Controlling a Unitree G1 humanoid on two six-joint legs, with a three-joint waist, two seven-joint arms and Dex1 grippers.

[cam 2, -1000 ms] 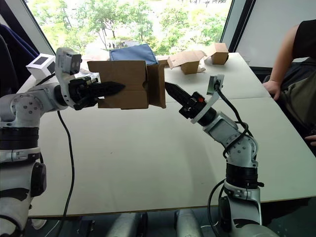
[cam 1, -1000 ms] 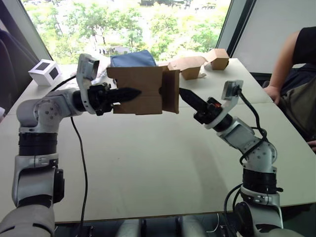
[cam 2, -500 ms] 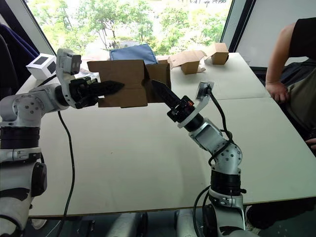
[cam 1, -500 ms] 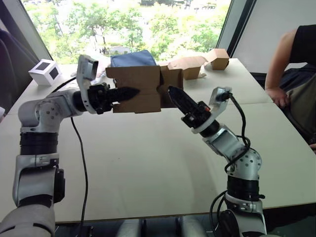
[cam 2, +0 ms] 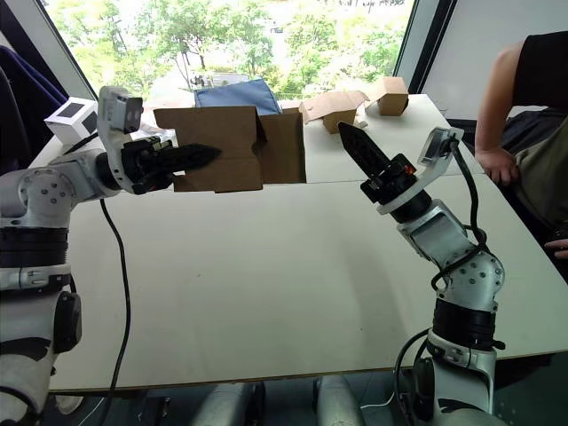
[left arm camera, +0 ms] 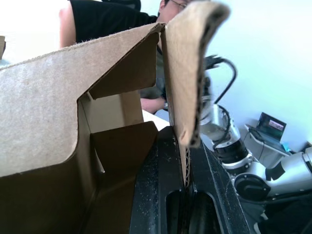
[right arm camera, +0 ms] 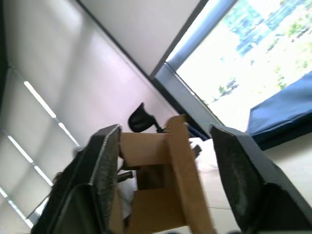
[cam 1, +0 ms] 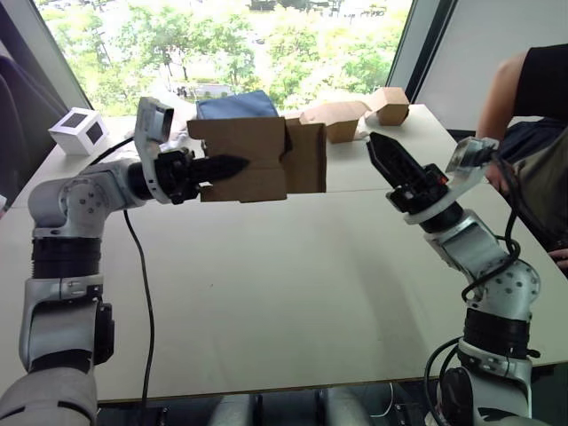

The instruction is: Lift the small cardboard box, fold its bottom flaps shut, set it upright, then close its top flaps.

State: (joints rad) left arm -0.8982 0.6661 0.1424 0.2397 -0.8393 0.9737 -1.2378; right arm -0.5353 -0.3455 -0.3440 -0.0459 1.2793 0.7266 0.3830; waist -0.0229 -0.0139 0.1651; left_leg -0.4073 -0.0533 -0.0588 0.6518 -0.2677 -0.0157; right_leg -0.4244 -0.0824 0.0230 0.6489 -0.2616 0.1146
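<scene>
left claw (cam 1: 232, 165) clamps small cardboard box (cam 1: 244, 160) aloft | right claw (cam 1: 383, 152) wide, apart

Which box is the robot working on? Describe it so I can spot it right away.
Over the far half of the pale table, the left gripper holds a plain brown corrugated cardboard box in the air. Unlike the two brown cartons resting by the window, it is off the table, with flaps hanging open.

The box (cam 1: 253, 160) is plain brown, unprinted. Both the left gripper (cam 1: 232, 165) and the right gripper (cam 1: 383, 153) have black fingers. Beyond the left gripper lie a navy blue pouch (cam 1: 235, 105) and a white cube (cam 1: 80, 130) with a dark square panel.
</scene>
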